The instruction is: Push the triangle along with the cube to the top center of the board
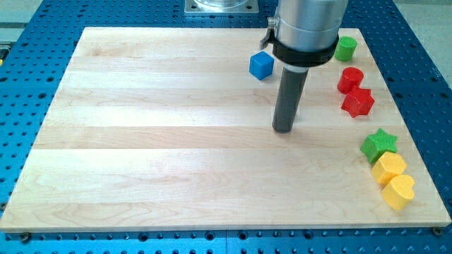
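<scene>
- My tip (283,130) sits on bare wood, a bit right of board centre; nothing touching it. No jaws on this rig, just a plain rod, so it holds nothing & can only shove.
- Nearest block: blue cube (261,65), up & slightly to the view's left of my tip, apart from it, already close to the top edge and near top centre.
- Triangle: can't see one anywhere. Prob hidden behind the arm's grey body, or not on the board; can't tell which.
- Step in hand, as I judge it: find the triangle, then get my tip on its far side so the push line runs through it toward the cube & top centre.
- To do it well: come in from below the pair, push slow and through the block's middle so it doesn't spin off sideways; the cube needs little travel, so avoid knocking it past the top edge.
- Farther out, view's right edge: green cylinder (345,48) at the top, then red cylinder (349,79), red star (358,103), green star (379,144), yellow hexagon-ish block (389,168), yellow heart (399,192). All well clear of my tip.
- The wooden board (141,141) rests on a blue perforated table (28,92).
</scene>
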Robot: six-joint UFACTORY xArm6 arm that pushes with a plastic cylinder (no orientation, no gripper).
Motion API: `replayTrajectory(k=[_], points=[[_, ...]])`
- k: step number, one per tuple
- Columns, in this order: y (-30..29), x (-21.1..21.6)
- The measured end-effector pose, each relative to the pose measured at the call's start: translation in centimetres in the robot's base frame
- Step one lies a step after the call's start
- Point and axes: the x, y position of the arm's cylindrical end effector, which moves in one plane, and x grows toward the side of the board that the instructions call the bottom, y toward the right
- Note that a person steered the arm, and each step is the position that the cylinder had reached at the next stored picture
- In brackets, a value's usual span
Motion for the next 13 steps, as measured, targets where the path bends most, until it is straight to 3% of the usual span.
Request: replayTrajectory(k=[2,4,5,7,9,10,11,12,13], points=[[-3.5,-0.7],[-0.9,-1.6],[-1.1,-6.2],[1.5,-1.4],[1.5,-9.8],[0.0,-11.9],[-1.1,-11.9],[1.2,-8.7],[3.8,-10.4]])
